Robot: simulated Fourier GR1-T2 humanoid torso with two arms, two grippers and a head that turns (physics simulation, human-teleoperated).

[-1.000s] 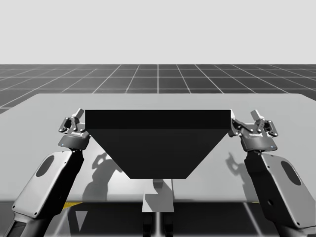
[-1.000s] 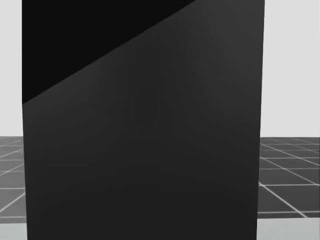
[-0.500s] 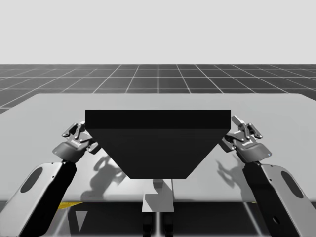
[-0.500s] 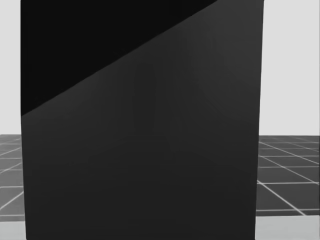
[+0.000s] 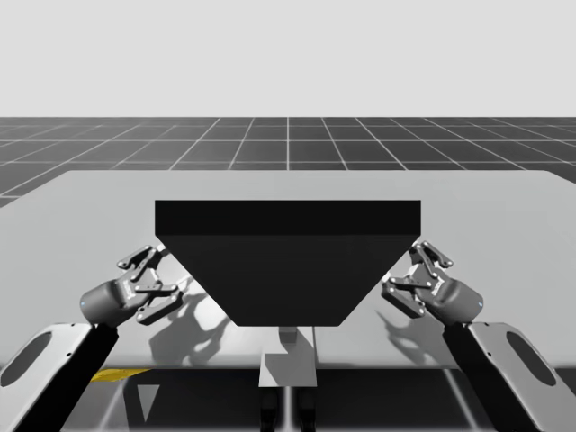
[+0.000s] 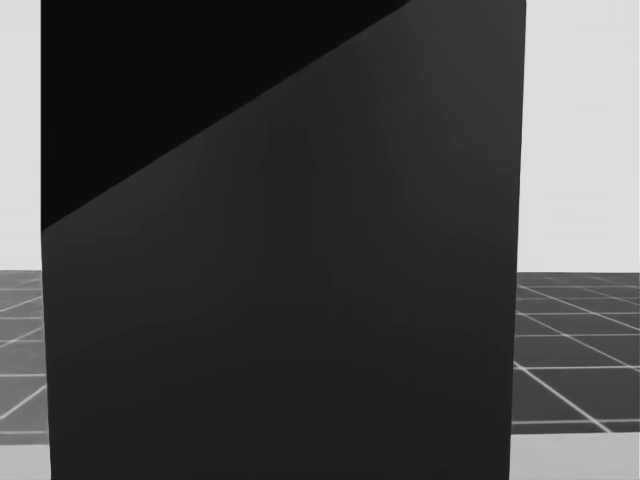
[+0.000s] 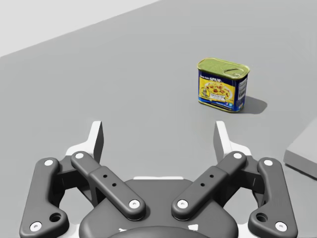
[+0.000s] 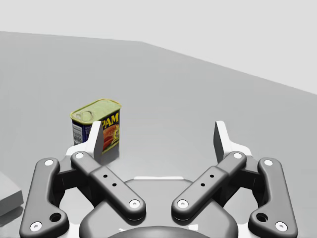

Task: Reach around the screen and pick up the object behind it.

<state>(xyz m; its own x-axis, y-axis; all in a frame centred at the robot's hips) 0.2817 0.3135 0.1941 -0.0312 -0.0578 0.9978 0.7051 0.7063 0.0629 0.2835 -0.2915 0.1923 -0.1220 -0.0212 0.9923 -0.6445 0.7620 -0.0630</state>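
Two hands flanked the black screen (image 5: 288,261) on the grey tabletop (image 5: 504,207) in the high view, the left hand (image 5: 153,277) beside its left edge and the right hand (image 5: 416,274) beside its right. From the head view, the screen (image 6: 280,280) blocked everything behind it. Both hands stood spread and held nothing. The left wrist view showed the left hand (image 7: 159,136) with fingers wide apart over bare tabletop (image 7: 99,89). A small rectangular can (image 7: 222,85), yellow-green on top with a blue-and-yellow label, stood upright ahead of it and off to one side, well apart. The right wrist view showed the right hand (image 8: 159,136) equally wide, with the can (image 8: 96,125) ahead, partly hidden by one finger. The reach around the screen appeared under way, the grasp not yet begun. The right hand looked the nearer; the next move likely called for carrying it forward, centring the can between the fingers, then closing.
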